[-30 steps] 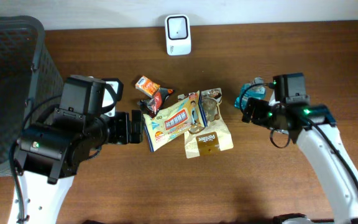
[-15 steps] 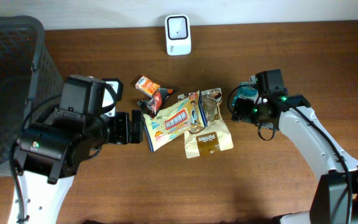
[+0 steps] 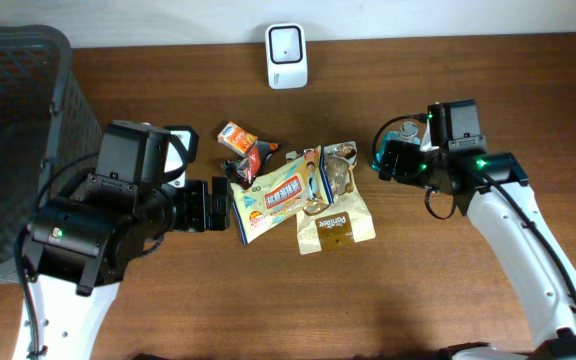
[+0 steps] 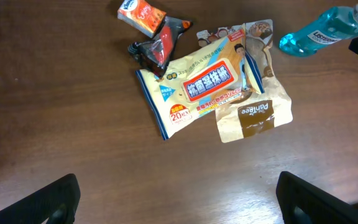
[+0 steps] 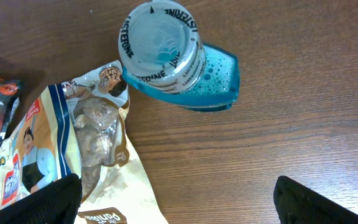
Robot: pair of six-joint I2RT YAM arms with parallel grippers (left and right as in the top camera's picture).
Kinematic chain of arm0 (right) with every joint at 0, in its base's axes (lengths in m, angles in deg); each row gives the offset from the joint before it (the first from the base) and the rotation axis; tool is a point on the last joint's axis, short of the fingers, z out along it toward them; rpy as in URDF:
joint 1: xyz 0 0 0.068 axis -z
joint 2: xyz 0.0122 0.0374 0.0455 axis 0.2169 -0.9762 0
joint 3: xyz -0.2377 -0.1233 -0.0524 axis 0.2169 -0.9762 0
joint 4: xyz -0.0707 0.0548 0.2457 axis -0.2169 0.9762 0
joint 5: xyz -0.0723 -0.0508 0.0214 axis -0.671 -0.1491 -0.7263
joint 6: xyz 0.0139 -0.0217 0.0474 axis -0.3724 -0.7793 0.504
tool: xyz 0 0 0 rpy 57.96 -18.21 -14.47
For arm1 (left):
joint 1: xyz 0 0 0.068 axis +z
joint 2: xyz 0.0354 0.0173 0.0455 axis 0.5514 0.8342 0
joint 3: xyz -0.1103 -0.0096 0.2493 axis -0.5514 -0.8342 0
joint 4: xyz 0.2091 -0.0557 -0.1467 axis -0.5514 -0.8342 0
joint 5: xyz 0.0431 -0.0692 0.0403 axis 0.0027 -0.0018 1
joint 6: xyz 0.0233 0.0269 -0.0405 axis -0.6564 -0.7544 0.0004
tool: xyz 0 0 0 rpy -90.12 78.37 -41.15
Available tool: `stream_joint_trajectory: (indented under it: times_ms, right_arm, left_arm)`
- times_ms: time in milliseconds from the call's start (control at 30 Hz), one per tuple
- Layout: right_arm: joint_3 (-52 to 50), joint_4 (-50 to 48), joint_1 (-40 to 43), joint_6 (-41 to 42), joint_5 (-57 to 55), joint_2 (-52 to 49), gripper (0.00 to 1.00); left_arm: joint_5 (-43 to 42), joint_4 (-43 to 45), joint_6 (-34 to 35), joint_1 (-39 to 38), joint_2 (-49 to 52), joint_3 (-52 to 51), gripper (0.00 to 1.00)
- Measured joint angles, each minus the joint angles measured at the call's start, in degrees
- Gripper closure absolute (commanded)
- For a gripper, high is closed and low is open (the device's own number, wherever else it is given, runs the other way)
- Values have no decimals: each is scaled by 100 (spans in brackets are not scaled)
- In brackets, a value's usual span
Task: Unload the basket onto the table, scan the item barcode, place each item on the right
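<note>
The tabletop (image 3: 418, 290) is dark brown wood with a visible grain and a low sheen. The bottle (image 5: 179, 59) is translucent blue plastic under a clear plastic cap. The wipes pack (image 4: 194, 87) and the red-black wrapper (image 4: 160, 45) are glossy film, creased in places and catching light. The tan pouch (image 4: 253, 115) looks matt, like paper. The scanner (image 3: 286, 55) is smooth white plastic; the basket (image 3: 13, 130) is dark, matt plastic mesh.

The overhead camera looks straight down from well above, taking in the whole worktop (image 3: 268, 300). The left wrist camera looks down from a moderate height, with the wet-wipes packet (image 4: 194, 87) central and the mouthwash bottle (image 4: 319, 38) at its upper right. The right wrist camera sits close above that bottle and also shares the neighbouring snack bag (image 5: 98, 124).
</note>
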Motion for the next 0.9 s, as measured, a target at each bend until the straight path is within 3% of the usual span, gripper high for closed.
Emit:
stream_joint_trajectory:
  times_ms: [133, 333, 733, 900]
  right_arm:
    - [11, -138, 0, -4, -240, 2, 0]
    - [52, -503, -2, 46, -564, 4, 31]
    - [61, -1276, -332, 203, -699, -286, 32]
    - [63, -1355, -503, 201, -1285, -315, 31]
  left_arm:
    - [0, 0, 0, 0, 0, 0, 1]
    - [0, 0, 0, 0, 0, 0, 1]
    - [0, 0, 0, 0, -2, 0, 1]
    - [2, 2, 0, 0, 0, 0, 1]
